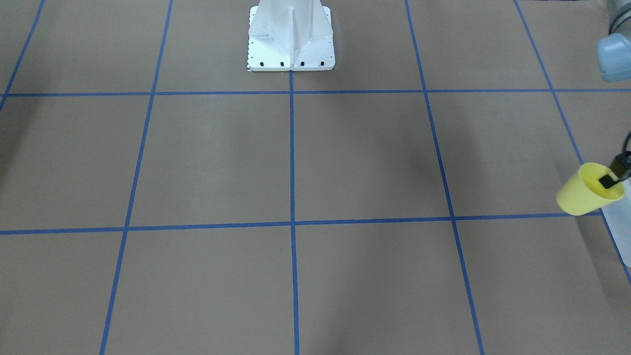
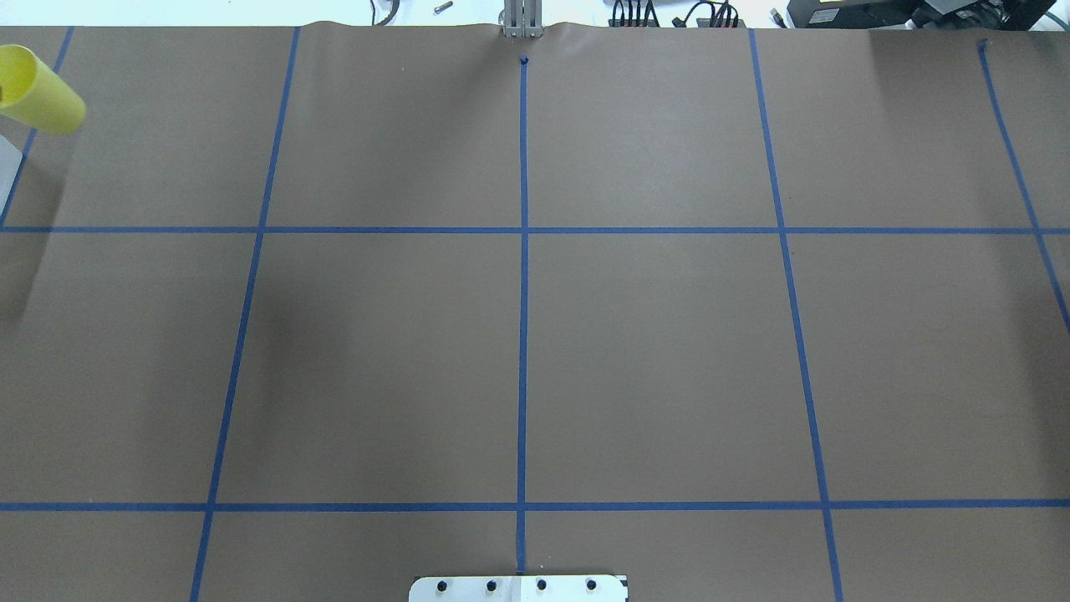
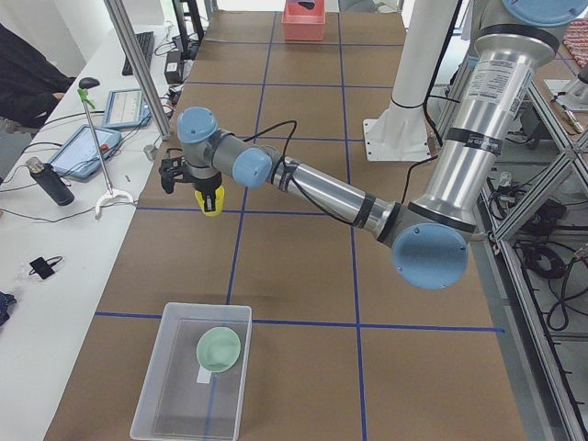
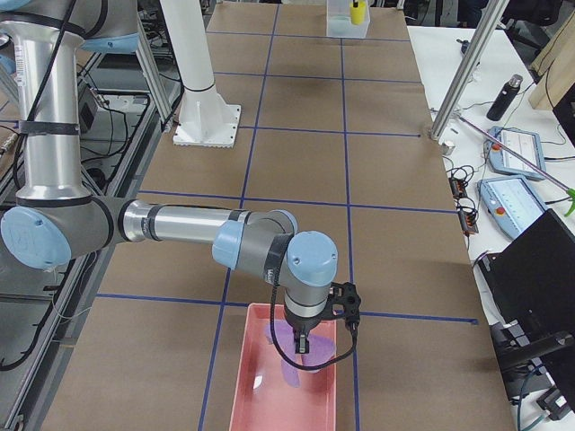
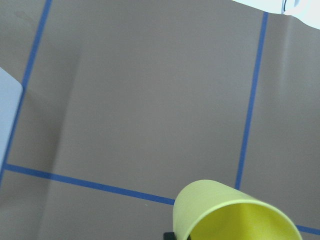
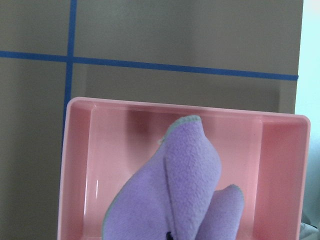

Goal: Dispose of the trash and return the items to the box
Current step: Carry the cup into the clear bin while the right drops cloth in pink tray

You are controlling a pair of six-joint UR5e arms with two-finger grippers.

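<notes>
My left gripper (image 1: 611, 178) is shut on the rim of the yellow cup (image 1: 586, 190), one finger inside it, and holds it tilted above the table. The cup also shows in the overhead view (image 2: 38, 100) and the left wrist view (image 5: 235, 215). The frosted box (image 3: 152, 386) lies near the table's end, apart from the cup, with the pale green bowl (image 3: 219, 349) inside. My right gripper (image 4: 301, 341) hangs over a pink tray (image 4: 260, 395), shut on a purple cloth (image 6: 175, 195). A fingertip shows in front of the cloth in the right wrist view.
The white robot pedestal (image 1: 291, 37) stands at the table's middle edge. The box's corner shows in the front view (image 1: 618, 231) and the overhead view (image 2: 7, 171). A side bench holds tablets (image 3: 87, 147) and a bottle (image 3: 46, 181). An aluminium post (image 3: 138, 64) stands at the table's edge.
</notes>
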